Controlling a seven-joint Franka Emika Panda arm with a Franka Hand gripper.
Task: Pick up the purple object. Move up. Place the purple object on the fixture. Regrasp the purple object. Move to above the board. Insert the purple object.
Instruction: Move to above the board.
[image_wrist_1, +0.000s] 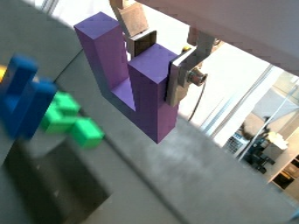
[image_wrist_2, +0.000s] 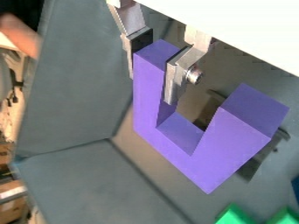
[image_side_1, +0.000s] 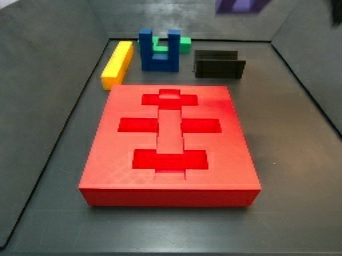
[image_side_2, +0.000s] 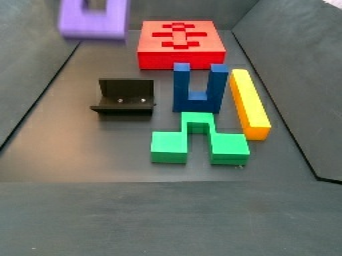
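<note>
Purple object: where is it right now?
The purple object is off the floor, held in the gripper by one prong. In a side view it hangs at the frame's upper left, above the fixture.

silver end effector (image_wrist_1: 160, 59) fingers, dark pads

In both wrist views the hand (image_wrist_1: 162, 54) (image_wrist_2: 156, 54) is closed on one prong of the U-shaped object (image_wrist_1: 131, 77) (image_wrist_2: 198, 122), high above the counter (image_side_2: 80, 150). In a side view the object (image_side_2: 92, 17) hangs beyond the fixture (image_side_2: 127, 98), left of the board (image_side_2: 182, 42). Nearer stands another U-shaped block (image_side_2: 198, 88), the bar (image_side_2: 249, 101) just right of it, a stepped block (image_side_2: 197, 140) in front.
</note>
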